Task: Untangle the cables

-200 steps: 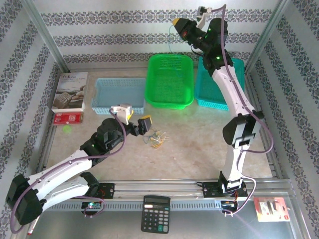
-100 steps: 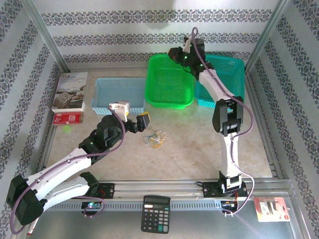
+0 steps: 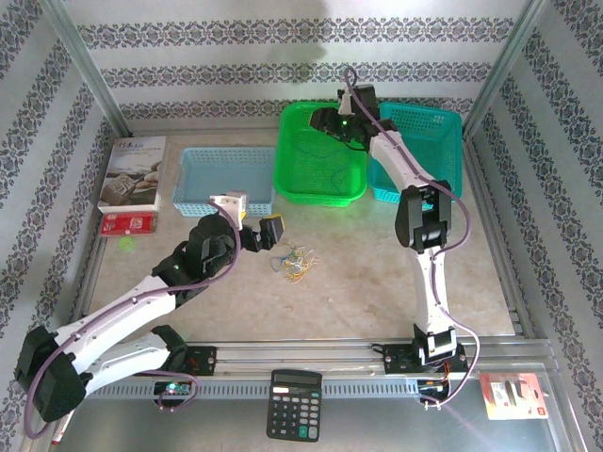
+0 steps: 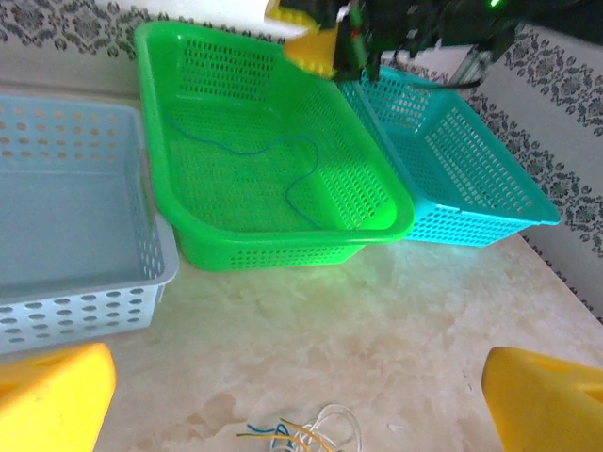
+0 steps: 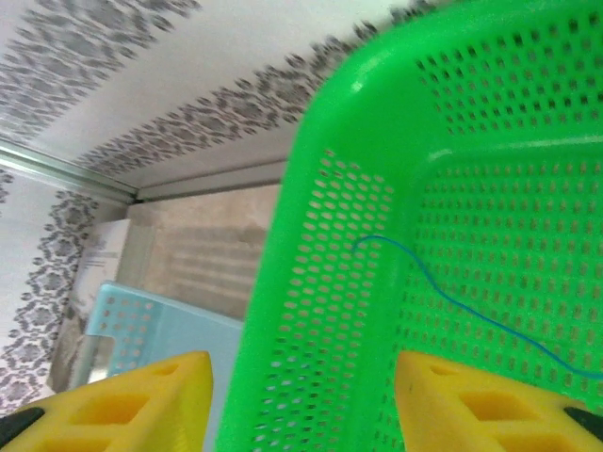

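Top view: your right gripper (image 3: 327, 119) now sits low over the far end of the green basket (image 3: 320, 195). A sec ago it was raised high toward the back wall, pads pressed together w/ a thin wire hanging from it. Its yellow pads (image 5: 122, 405) are now spread apart w/ nothing btwn them. One dark blue cable (image 4: 283, 165) lies loose on the basket floor, curving across the mesh, just beyond the pads and not touching them.

Your left gripper (image 3: 262, 229) is approx. where it was a sec ago. It hovers over the table (image 3: 377, 282) in front of the light-blue basket (image 3: 221, 155), jaws spread wide & empty. The tangle of cables (image 3: 297, 262), thin white, tan & blue wires, lies on the table just right of that gripper, unmoved vs. earlier. In the left wrist view the tangle sits at the bottom edge, btwn the two pads but touching neither. The teal basket (image 3: 443, 122) stands just beside the green one, on its right.
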You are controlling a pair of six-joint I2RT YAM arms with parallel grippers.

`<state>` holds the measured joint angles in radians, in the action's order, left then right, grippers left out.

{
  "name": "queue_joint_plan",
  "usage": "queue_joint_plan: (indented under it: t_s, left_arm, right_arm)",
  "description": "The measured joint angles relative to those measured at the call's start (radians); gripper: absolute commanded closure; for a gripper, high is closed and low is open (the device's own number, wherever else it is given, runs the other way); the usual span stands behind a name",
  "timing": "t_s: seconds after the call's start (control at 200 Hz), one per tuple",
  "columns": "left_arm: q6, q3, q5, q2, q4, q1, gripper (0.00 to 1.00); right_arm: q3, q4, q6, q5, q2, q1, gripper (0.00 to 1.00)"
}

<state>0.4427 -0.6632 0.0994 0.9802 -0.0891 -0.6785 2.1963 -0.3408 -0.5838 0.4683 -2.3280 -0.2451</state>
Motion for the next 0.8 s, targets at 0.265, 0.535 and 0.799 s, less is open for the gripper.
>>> queue_joint_plan:
  t_s: [0.265, 0.535, 0.799]
  left_arm:
    - [0.040, -0.012, -0.037, 0.036, 0.033, 0.006, 0.00]
    - [0.091, 0.054, -0.031, 0.019, 0.034, 0.015, 0.00]
    - [0.171, 0.092, -0.019, 0.011, 0.059, 0.033, 0.00]
  right_arm:
    - [-0.249, 0.029, 0.061, -0.026, 0.370, -0.071, 0.45]
    - [-0.893, 0.180, 0.076, -0.102, 0.779, -0.204, 0.45]
    - [-1.375, 0.239, 0.072, -0.246, 0.935, -0.386, 0.47]
